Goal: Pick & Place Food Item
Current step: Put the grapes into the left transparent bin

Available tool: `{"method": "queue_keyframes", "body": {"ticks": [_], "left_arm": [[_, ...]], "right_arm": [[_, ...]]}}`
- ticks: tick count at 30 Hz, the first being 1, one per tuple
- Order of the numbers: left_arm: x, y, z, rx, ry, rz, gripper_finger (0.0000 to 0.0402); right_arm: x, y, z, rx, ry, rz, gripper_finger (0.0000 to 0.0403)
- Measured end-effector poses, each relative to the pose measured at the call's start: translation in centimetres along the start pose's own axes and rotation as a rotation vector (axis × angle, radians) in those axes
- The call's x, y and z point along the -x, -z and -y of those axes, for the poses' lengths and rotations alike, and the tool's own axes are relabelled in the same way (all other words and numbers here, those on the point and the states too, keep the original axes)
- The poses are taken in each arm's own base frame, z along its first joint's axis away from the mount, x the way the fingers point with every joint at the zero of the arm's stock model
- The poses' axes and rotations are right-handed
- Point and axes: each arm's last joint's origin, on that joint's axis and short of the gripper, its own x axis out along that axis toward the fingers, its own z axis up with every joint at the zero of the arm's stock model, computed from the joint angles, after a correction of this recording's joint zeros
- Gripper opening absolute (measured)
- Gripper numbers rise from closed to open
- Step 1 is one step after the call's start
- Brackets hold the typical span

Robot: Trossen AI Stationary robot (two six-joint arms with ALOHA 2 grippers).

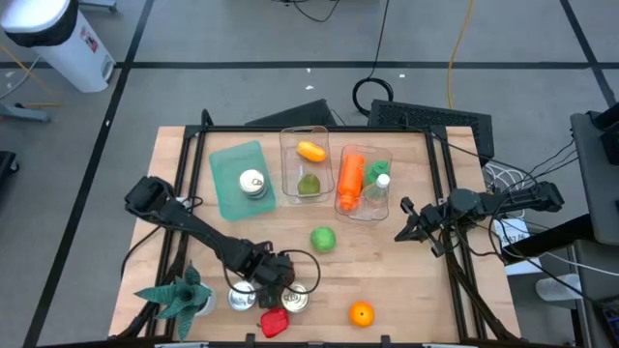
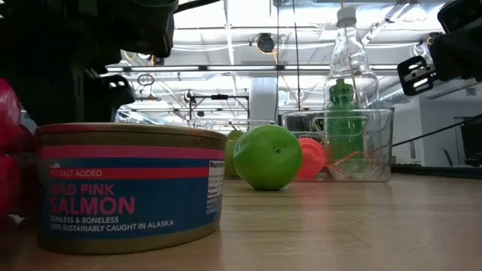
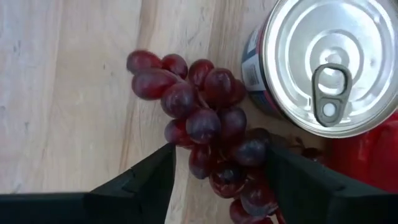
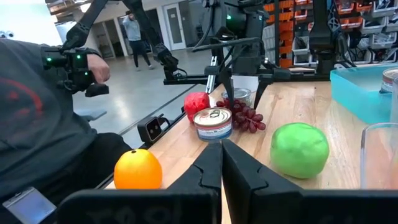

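Two arms share the wooden surface (image 1: pixel 406 280), and only the left one is anywhere near the fruit at the front edge. The left arm reaches in from the left side and bends down toward the near edge, where its claw (image 3: pixel 219 177) hangs directly over a bunch of red grapes (image 3: pixel 205 124). The right arm waits well apart at the right side of the surface, its claw (image 4: pixel 221 163) pressed together and holding nothing.

Seen from the left wrist, the left claw stands spread, one finger on each side of the bunch's stem end, with grapes lying in the gap between them; whether either finger touches a grape cannot be told. The bunch runs long, away from the claw toward open wood, so the fingers straddle it across its narrow width at one end, not at its middle.

Judging by this, the grapes are the item in hand and closing straight down would catch the stem end. The tight spot is on one side: a salmon can (image 3: pixel 323 62) sits just beside the bunch, touching or nearly so, and a red fruit (image 3: pixel 367 149) lies next to that. A green apple (image 1: pixel 323 239) rests farther back, toward the clear bins (image 1: pixel 290 159).
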Motion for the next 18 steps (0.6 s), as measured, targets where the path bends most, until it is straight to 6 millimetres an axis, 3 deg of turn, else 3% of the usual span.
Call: {"method": "queue_keyframes", "body": {"ticks": [5, 9, 18], "left_arm": [[-0.16, -0.31, -0.41, 0.016, 0.0, -0.005, 0.0223], [-0.35, -0.44, -0.59, 0.024, 0.009, -0.019, 0.0182], [-0.59, -0.45, -0.67, 0.002, 0.025, -0.039, 0.002]], "right_arm": [[0.0, -0.01, 0.0, -0.014, 0.0, 0.001, 0.0002], [0.0, -0.01, 0.0, -0.014, 0.001, 0.001, 0.0001], [0.0, -0.02, 0.0, -0.014, 0.001, 0.002, 0.0001]]}}
